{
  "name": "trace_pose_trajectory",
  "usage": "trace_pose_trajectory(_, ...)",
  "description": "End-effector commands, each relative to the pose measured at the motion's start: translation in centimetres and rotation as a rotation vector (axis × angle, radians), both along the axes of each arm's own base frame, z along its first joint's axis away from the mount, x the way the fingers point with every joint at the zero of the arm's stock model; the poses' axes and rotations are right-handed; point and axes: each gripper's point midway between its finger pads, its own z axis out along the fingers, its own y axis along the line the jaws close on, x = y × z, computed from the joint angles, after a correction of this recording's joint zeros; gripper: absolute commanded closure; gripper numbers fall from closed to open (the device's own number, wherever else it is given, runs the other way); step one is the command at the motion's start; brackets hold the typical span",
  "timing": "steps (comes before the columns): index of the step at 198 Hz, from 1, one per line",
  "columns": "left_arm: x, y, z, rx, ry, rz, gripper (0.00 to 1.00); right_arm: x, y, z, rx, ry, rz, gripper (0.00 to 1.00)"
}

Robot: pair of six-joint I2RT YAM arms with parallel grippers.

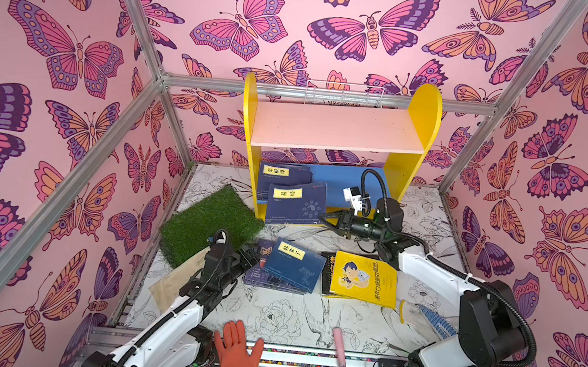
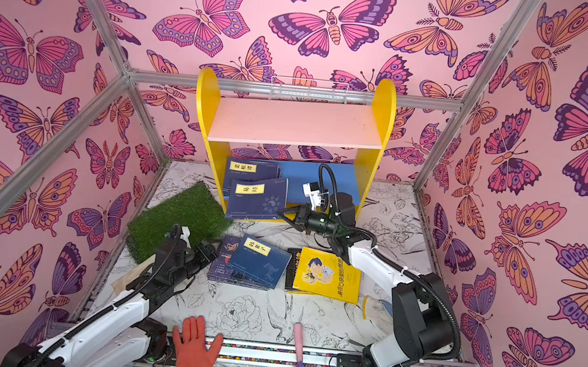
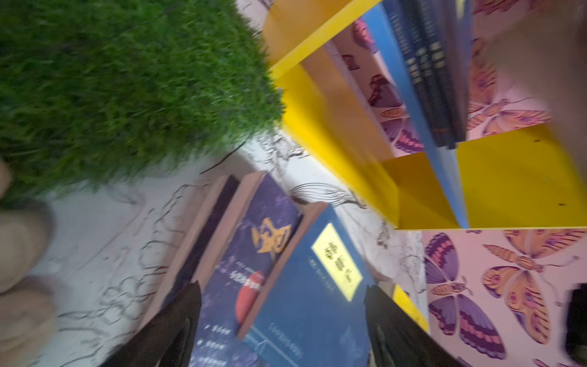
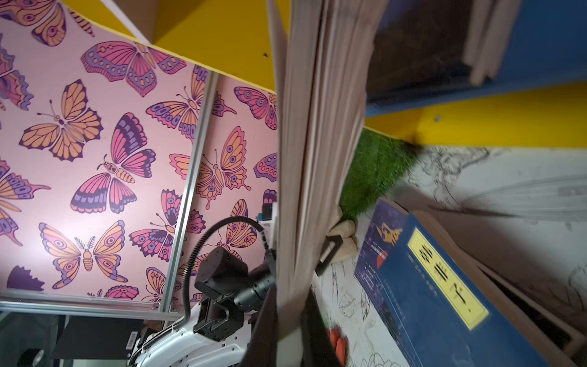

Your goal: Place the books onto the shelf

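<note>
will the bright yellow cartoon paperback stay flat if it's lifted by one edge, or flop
Probably flops: the bright yellow cartoon paperback looks thin with a soft cover, so the free end should sag. Likely light. It lies partly on a black book, so a push may slide it off.

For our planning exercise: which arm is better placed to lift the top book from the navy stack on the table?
Left. The left gripper is open beside the stack, pointing at it. The right gripper is shut on another navy book at the shelf.
</note>
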Motion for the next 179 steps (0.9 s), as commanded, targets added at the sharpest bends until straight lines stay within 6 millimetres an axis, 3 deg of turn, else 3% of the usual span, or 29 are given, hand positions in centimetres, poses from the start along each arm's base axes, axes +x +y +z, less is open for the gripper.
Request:
trace_pose_trajectory(1,-1.2,1.3,-1.9,0.083,0.097,0.022,0.17,2.1,1.0,2.0,0.01,-0.103,0.024,1.0)
trace_pose_trajectory(45,-1.3,1.1,-2.4,0.102,0.112,-0.01,0.17,7.0,3.0,3.0,0.015,-0.115,0.014,1.0)
trace_pose_trajectory(47,-0.7,0.9,-1.3,0.096,0.088,-0.009,0.17,7.2,3.1,3.0,0.015,-0.115,0.014,1.0)
trace_pose_trajectory(90,-0.6,0.7,-1.1,0.09,0.089,-0.019,0.17,11.2,3.9,1.7,0.001,-0.102,-0.026,1.0)
trace_pose_trajectory(133,-0.8,0.7,-1.5,0.086,0.1,-0.017,0.17,13.5,3.8,-0.5,-0.033,-0.06,-0.045,1.0)
trace_pose_trajectory(179,-0.6,0.5,-1.5,0.089,0.108,-0.027,0.17,13.9,4.6,-2.5,-0.039,-0.004,0.0,1.0)
